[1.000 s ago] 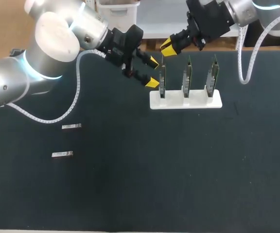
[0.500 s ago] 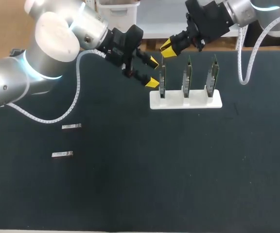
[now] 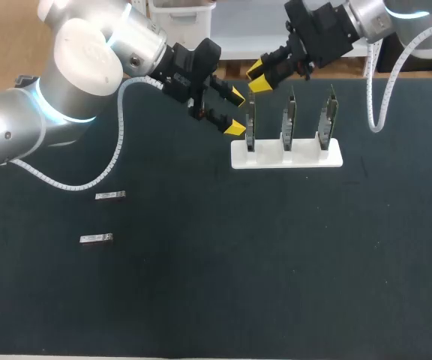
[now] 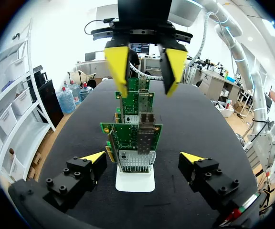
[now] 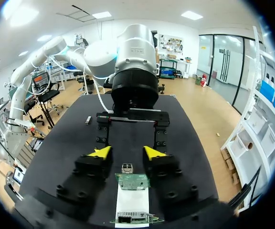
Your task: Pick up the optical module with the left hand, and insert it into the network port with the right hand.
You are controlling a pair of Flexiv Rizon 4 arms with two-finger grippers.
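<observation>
Three green network cards stand upright in a white stand (image 3: 286, 155). The leftmost card (image 3: 250, 124) carries a silver port cage (image 4: 146, 138). My left gripper (image 3: 235, 111) is open just left of that card, and in the left wrist view the left gripper (image 4: 142, 156) frames the row of cards ahead of it. My right gripper (image 3: 259, 76) hangs open above the same card, its yellow fingers (image 4: 117, 67) apart over the card's top edge. In the right wrist view a small silver end (image 5: 126, 168) sits between the right gripper (image 5: 126, 152) fingers without touching them. Two optical modules (image 3: 110, 196) (image 3: 96, 238) lie on the mat at the left.
The black mat (image 3: 276, 262) covers the table. The white cable (image 3: 115, 161) of my left arm loops over the mat near the two loose modules. The right arm's cable (image 3: 373, 105) hangs right of the stand.
The right gripper's fingers have spread apart and it has stayed above the leftmost card. The left arm has kept still.
</observation>
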